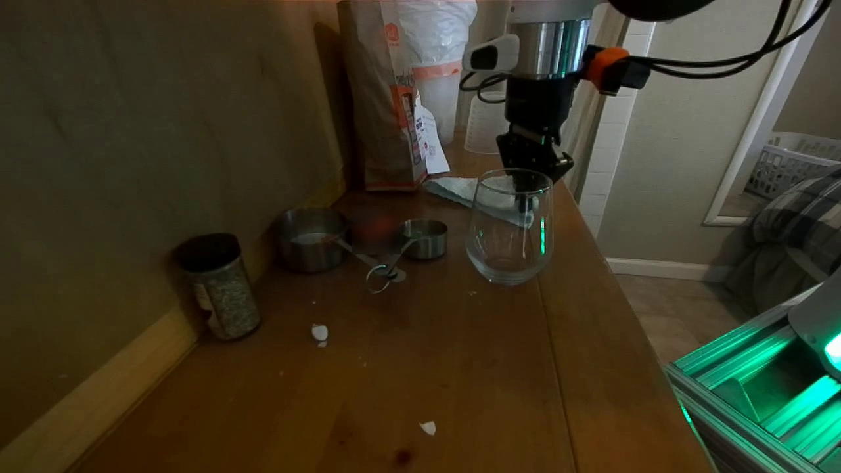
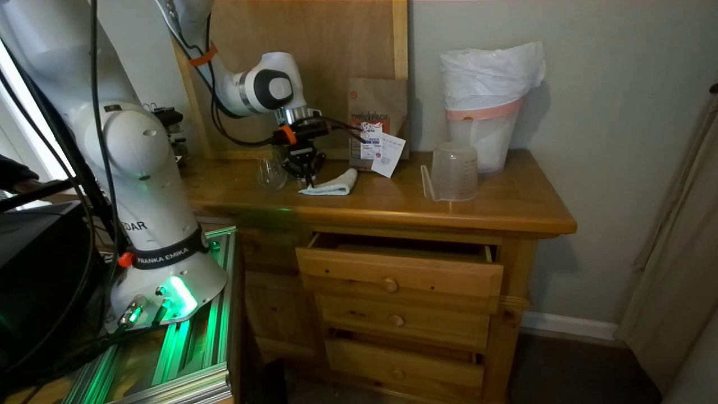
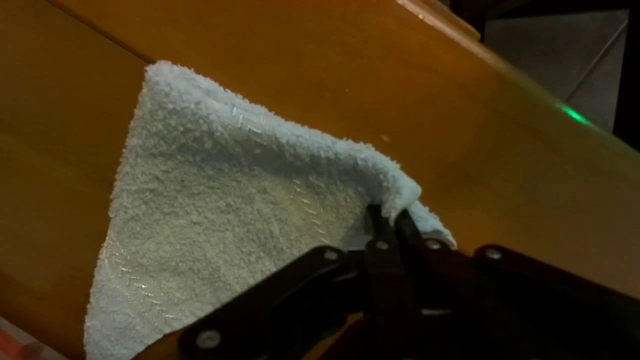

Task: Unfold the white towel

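Wrist view: pinching an edge of the white towel [image 3: 215, 200] in the gripper [image 3: 389, 214], with jaws close together and the rest on the wooden desk [image 3: 350, 75]. In both exterior views, near a clear glass [image 1: 509, 243] and a paper bag [image 2: 378, 115].

The bent arm [image 2: 134, 163] holds its fingers [image 3: 408, 229] downward, pinched close together.

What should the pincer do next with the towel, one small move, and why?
Probably a slight lift: in an exterior view the towel looks folded, and in the wrist view the pincer looks closed on its edge, so raising that edge may start opening the layers.
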You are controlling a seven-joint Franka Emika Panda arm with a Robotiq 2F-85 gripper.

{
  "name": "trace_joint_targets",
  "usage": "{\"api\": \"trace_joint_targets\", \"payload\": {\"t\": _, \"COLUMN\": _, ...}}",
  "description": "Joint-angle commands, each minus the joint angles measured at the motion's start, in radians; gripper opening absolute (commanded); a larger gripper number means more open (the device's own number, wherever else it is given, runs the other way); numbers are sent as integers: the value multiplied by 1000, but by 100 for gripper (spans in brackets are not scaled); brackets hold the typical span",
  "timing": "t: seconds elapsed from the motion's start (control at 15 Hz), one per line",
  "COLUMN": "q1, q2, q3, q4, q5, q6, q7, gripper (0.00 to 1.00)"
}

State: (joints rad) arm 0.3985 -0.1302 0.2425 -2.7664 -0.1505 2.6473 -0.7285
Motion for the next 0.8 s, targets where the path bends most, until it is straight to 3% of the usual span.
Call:
{"api": "trace_joint_targets", "payload": {"t": 0.0, "q1": -11, "q2": -11, "q3": 7, "q4": 1, "q5": 7, "q6": 2, "q7": 0, "gripper": 6}}
{"api": "trace_joint_targets", "payload": {"t": 0.33, "q1": -1, "q2": -65, "q3": -4, "q4": 10, "q5": 55, "q6": -59, "q7": -29, "gripper": 7}}
{"api": "trace_joint_targets", "payload": {"t": 0.73, "q1": -40, "q2": -90, "q3": -17, "q4": 59, "q5": -10, "q6": -52, "q7": 17, "gripper": 6}}
